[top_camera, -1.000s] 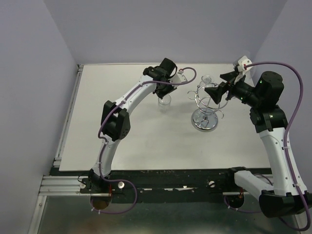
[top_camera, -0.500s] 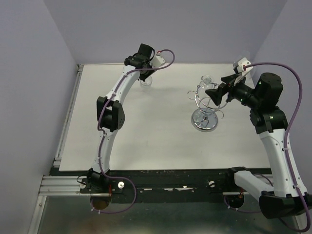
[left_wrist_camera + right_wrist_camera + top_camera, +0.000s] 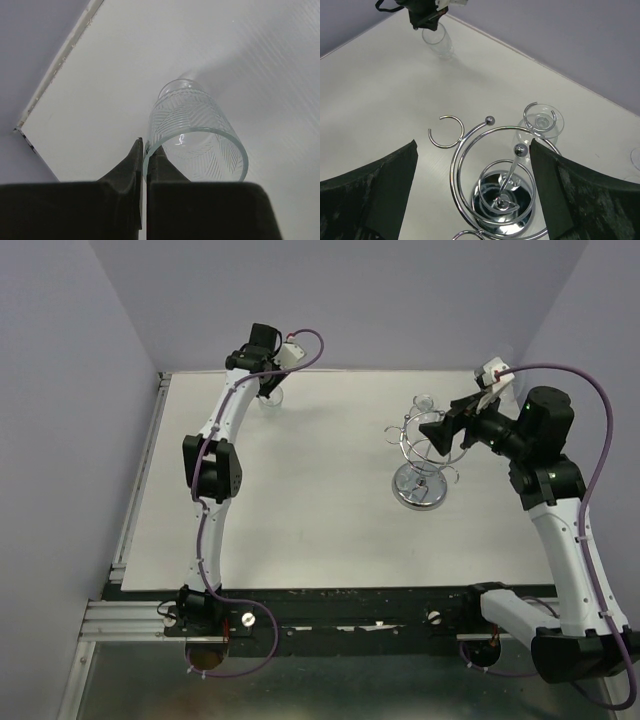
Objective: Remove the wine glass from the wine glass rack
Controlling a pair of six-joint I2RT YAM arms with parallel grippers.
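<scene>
Done: glass [image 3: 200,137] off rack [image 3: 502,207], rim pinched by left gripper [image 3: 145,150] | right gripper [image 3: 472,150] spread wide above rack | left: second glass [image 3: 540,122] hanging

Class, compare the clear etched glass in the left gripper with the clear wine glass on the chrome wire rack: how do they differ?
The clear etched glass is pinched at its rim by the left gripper, far from the chrome wire rack; the clear wine glass hangs from a rack hook, ungripped. The etched glass is mouth-up; the wine glass hangs foot-up. Both are clear.
</scene>
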